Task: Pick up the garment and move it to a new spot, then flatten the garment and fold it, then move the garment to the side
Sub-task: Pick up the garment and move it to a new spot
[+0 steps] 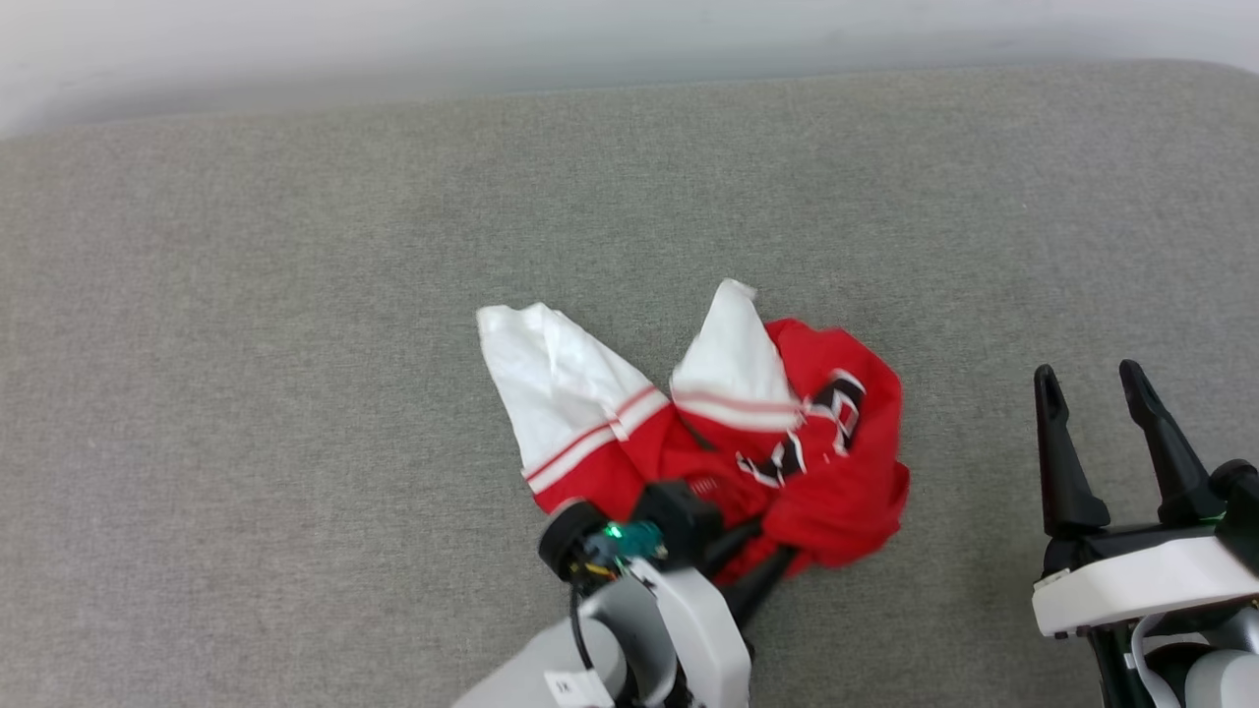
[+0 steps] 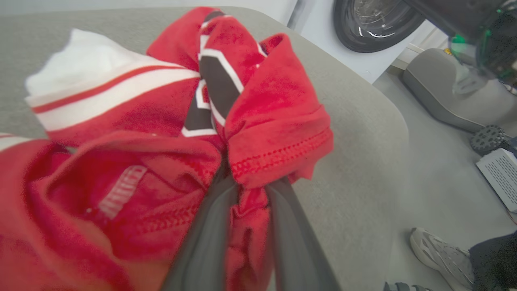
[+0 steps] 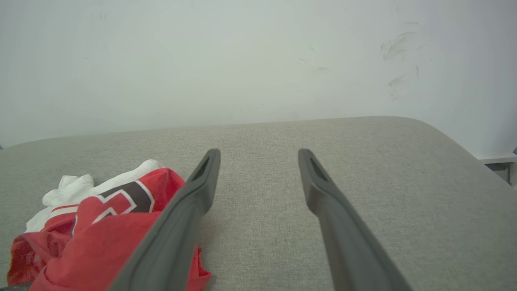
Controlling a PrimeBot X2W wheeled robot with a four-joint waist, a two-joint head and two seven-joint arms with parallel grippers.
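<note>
The garment (image 1: 767,433) is a crumpled red jersey with white sleeves and black numbers, bunched near the front middle of the grey surface (image 1: 295,295). My left gripper (image 1: 777,560) is shut on its near red edge; in the left wrist view red hem cloth (image 2: 278,153) is pinched between the two dark fingers (image 2: 210,226). My right gripper (image 1: 1092,379) stands open to the right of the garment, with nothing between its fingers. From the right wrist, the garment (image 3: 101,218) lies at the lower left, beside the open fingers (image 3: 323,194).
The grey padded surface ends at a pale wall (image 1: 629,39) at the back. Off its right edge, the left wrist view shows the floor, a shoe (image 2: 440,250), a dark round drum (image 2: 375,24) and a grey base (image 2: 444,93).
</note>
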